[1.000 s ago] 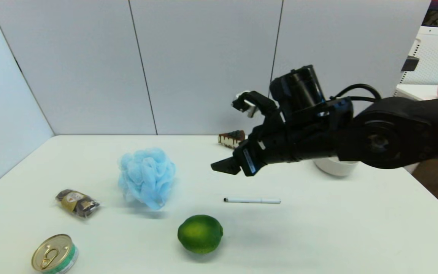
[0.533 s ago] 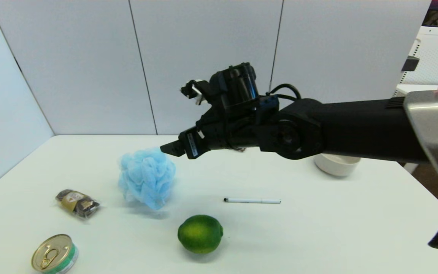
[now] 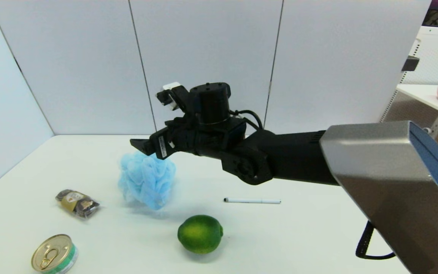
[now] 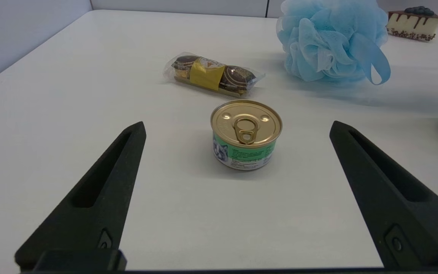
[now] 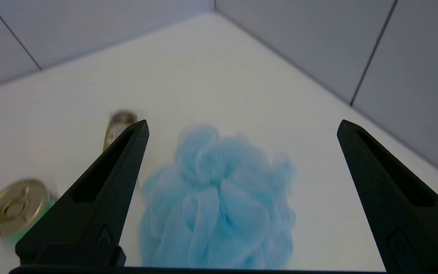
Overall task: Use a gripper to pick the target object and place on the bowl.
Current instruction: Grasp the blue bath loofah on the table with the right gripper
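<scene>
The pouf sits mid-table; wrapper and can to its left, lime and pen right.

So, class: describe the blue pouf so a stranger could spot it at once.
On the white table, look left of centre, under the right gripper and its open fingers. The pouf sits there: a ruffled light-blue mesh ball, softer and bigger than the lime nearby.

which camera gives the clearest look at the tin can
The left wrist view: the tin can sits centred between the open left gripper fingers, pull-tab lid and label visible. The head view shows it small at a corner; the right wrist view shows it blurred, beside a finger.
</scene>
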